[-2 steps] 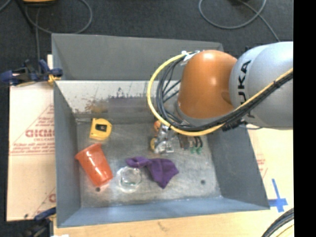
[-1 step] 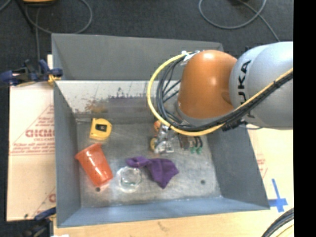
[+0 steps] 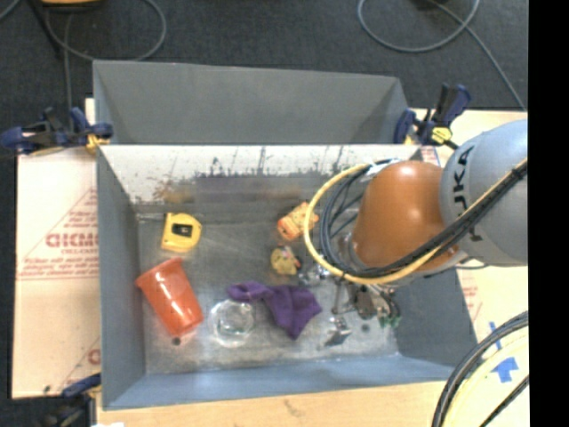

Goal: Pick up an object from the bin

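1. the jaws sit low in the lower right of the bin (image 3: 120, 265), under the arm's orange cover (image 3: 400, 212). i cannot tell whether they are spread or pressed together, and nothing shows between them.
2. the nearest thing is the crumpled purple cloth (image 3: 284, 302), just left of the jaws on the bin floor and probably the likeliest pick. if the jaws come down where they are, they may meet bare metal and come away empty.
3. the cloth is limp. a pinch on a thin edge could slip, or the cloth could trail and sweep the clear round thing (image 3: 233, 320) lying just to its left.
4. the small yellowish toy (image 3: 284, 260) and the orange-and-yellow toy (image 3: 293, 223) lie right by the looped cables (image 3: 311, 229). a sideways move toward the cloth might knock or roll them.
5. the right wall of the bin is near the arm, so there is little room to turn the wrist, and a scrape on that wall looks possible.
6. the orange cup (image 3: 171, 299) on its side and the yellow tape measure (image 3: 180, 231) lie well apart at the left, at little risk.
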